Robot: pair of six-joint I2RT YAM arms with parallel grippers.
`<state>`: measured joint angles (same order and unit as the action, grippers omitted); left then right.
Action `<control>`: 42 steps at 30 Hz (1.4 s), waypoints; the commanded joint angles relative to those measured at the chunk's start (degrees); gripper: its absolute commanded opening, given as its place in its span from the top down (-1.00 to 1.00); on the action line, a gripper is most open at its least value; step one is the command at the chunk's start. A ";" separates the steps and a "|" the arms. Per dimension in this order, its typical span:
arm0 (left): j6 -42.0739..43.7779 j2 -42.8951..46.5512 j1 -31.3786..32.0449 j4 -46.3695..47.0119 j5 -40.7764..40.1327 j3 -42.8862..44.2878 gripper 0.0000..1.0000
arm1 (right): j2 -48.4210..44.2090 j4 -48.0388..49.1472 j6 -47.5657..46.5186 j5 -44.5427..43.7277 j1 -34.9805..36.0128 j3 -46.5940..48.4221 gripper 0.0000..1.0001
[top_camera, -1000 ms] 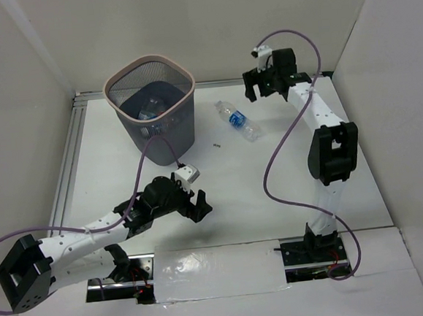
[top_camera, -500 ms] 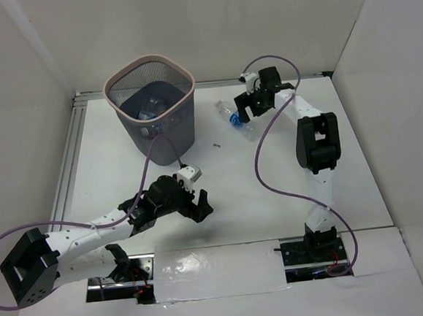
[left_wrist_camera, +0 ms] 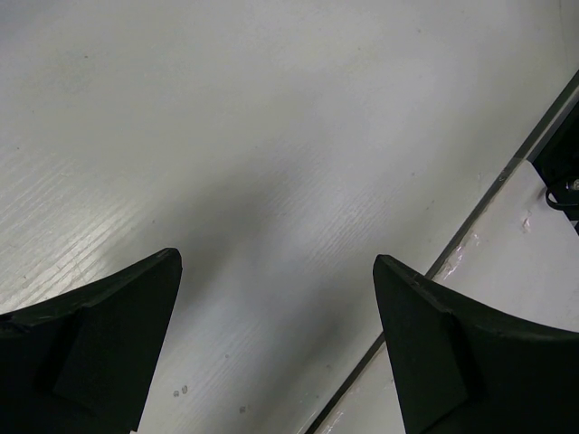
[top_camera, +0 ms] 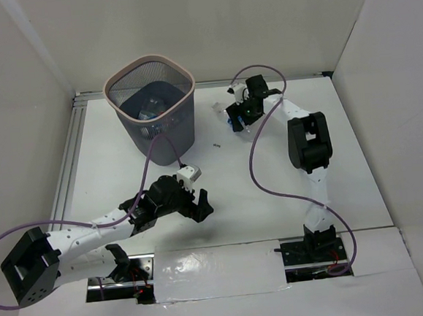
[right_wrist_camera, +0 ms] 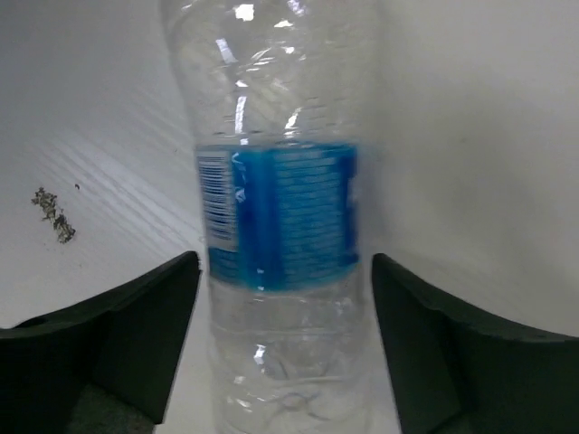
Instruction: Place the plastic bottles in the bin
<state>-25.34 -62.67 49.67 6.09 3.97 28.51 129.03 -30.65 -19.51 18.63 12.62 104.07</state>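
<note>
From above, the bin (top_camera: pixel 167 136) stands at about 11 o'clock on the table (top_camera: pixel 229 193). Clear bottles (top_camera: pixel 149 109) show through its mesh, too jumbled for me to count. At 1 o'clock the right gripper (top_camera: pixel 237 117) is down over a loose bottle (top_camera: pixel 221 107) lying on the table, and it hides most of that bottle. The left gripper (top_camera: pixel 200 205) sits low at about 7 o'clock, well apart from the bin and the loose bottle.

In the left wrist view, the left gripper (left_wrist_camera: pixel 276 334) is spread wide, with only bare white table between its fingers (left_wrist_camera: pixel 90 353).

In the right wrist view, the loose bottle (right_wrist_camera: pixel 280 217), clear with a blue label, lies lengthwise through the gap of the right gripper (right_wrist_camera: pixel 285 344). The jaws are apart, one on each side and close against it; I can't tell if they touch. A few dark specks (right_wrist_camera: pixel 54 215) lie on the table at 9 o'clock.
</note>
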 commanded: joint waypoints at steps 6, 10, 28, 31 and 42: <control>-0.50 0.36 -0.19 2.70 0.25 1.28 -1.00 | -1.06 0.51 -1.15 -3.35 3.64 -2.21 0.02; -0.50 0.89 -0.19 2.70 0.25 0.76 -1.00 | -5.27 -0.11 0.17 -0.71 3.12 -2.21 0.51; 0.56 3.61 -0.19 6.13 2.45 -0.91 -1.00 | -18.55 11.30 9.84 1.59 10.66 20.01 0.83; 0.56 6.42 -0.19 4.91 2.45 -1.62 -1.00 | -15.49 12.55 9.84 2.19 14.00 25.45 0.83; -0.49 13.63 0.34 0.77 0.26 -3.82 -1.00 | -6.61 17.12 13.27 2.29 23.49 32.06 0.64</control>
<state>-25.67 -50.83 49.74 6.79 5.10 25.34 120.36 -17.12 -7.90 21.41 35.05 132.88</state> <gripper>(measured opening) 0.998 0.601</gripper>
